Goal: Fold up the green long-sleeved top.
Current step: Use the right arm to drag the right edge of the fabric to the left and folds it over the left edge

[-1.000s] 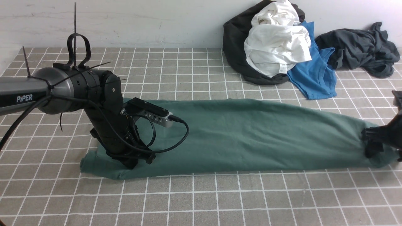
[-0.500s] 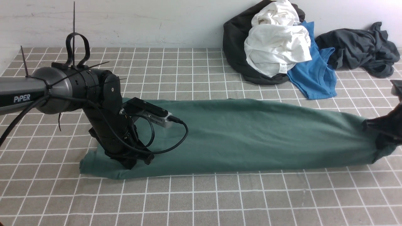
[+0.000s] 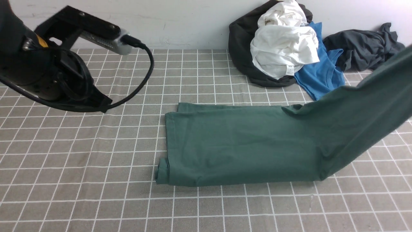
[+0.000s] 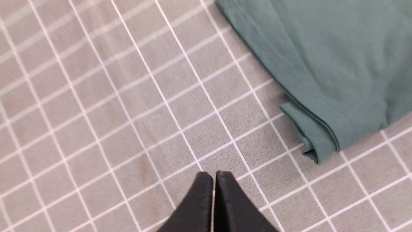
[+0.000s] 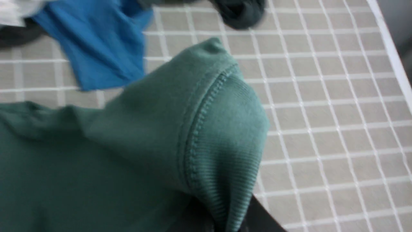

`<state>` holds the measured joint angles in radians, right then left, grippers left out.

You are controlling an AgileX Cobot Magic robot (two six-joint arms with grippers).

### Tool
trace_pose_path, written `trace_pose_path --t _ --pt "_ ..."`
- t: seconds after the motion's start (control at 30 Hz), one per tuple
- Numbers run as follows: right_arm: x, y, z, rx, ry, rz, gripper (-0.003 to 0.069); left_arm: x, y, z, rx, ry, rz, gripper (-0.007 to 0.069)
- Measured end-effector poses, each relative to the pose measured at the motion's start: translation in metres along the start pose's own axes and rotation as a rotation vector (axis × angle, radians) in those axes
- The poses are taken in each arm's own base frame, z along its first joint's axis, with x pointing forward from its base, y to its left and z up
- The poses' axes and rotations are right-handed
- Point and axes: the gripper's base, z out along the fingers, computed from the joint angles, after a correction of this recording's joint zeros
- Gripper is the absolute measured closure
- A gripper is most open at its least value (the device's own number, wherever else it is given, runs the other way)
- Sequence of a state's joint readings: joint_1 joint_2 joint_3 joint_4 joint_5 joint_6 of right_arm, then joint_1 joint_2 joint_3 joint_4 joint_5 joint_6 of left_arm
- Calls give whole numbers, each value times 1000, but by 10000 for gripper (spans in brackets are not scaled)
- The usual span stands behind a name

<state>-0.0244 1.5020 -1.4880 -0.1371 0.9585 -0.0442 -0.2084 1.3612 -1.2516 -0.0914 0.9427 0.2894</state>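
Black and pressed tip to tip, the left claw (image 4: 214, 176) holds nothing and hangs above the grey checked worktop (image 4: 96, 96). It is clear of the cloth, and the near left corner of the green long-sleeved top (image 3: 241, 145) lies a little way off to one side.

The right claw (image 5: 222, 225) is out of the front view. Its own wrist camera shows dark jaws clamped on a ribbed, seamed band at the end of the top, which bunches up over them.

The top is folded into a long band with its long axis running left to right across the worktop. The left end lies flat, its short edge fairly straight, with a small rolled lip at the near corner. From about two thirds along, the right end rises off the surface and slants up and away to the right, leaving the front view at its edge. The fabric is a plain, matte dark green with soft creases near the bend, and no print shows on the upward face.

Behind it, by the wall, lie a blue T-shirt (image 3: 322, 80) and a dark grey garment (image 3: 367, 48).
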Motion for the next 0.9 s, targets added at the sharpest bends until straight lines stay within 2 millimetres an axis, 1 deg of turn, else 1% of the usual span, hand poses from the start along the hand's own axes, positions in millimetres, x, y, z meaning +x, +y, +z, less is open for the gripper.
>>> trace_pose_path --t 0.03,0.07,0.1,0.13,0.17,0.2,0.23,0.27,0.33,0.4,0.43,0.47,0.5,0.53,0.57,0.67,0.77,0.8,0.83,0.9 --pt "-4 7 -2 -24 -10 -15 650 0 0 -1 -1 -3 0 631" --pt "-15 35 -10 -115 -41 -71 650 1 -1 -9 -4 -20 2 631" --pt "-22 57 -14 -183 -57 -110 650 2 -1 -13 -7 -29 3 631" --pt "-29 94 -17 -281 -73 -170 650 3 -2 -20 -8 -38 4 631" --pt "-29 105 -16 -307 -69 -183 650 3 -3 -22 -9 -41 4 631" --pt "-31 134 -14 -370 -68 -225 650 5 -3 -26 -9 -43 5 631" --pt "-30 158 -10 -415 -57 -259 650 6 -4 -32 -11 -54 7 631" --pt "-29 178 -6 -449 -45 -283 650 7 -5 -36 -13 -63 8 631" --pt "-21 223 9 -514 -8 -329 650 11 -7 -49 -18 -87 10 631" --pt "-13 257 22 -554 17 -349 650 13 -8 -60 -24 -111 13 631" --pt "-6 280 32 -579 36 -362 650 16 -9 -70 -30 -136 14 631" --pt "-5 284 34 -585 41 -360 650 16 -9 -70 -29 -135 14 631" --pt "5 309 45 -616 60 -368 650 19 -11 -78 -34 -154 14 631" --pt "10 324 54 -632 73 -369 650 21 -12 -83 -35 -160 12 631" --pt "16 337 62 -645 85 -372 650 22 -12 -87 -35 -167 8 631" --pt "32 366 88 -670 132 -376 636 27 -14 -93 -33 -163 1 631" --pt "39 377 100 -692 168 -355 585 28 -14 -94 -29 -151 0 631" --pt "39 379 102 -702 179 -348 550 29 -15 -94 -28 -148 0 631" --pt "39 381 100 -717 191 -341 498 29 -15 -94 -28 -145 0 631" --pt "32 381 92 -743 195 -352 407 29 -15 -94 -27 -144 -1 631"
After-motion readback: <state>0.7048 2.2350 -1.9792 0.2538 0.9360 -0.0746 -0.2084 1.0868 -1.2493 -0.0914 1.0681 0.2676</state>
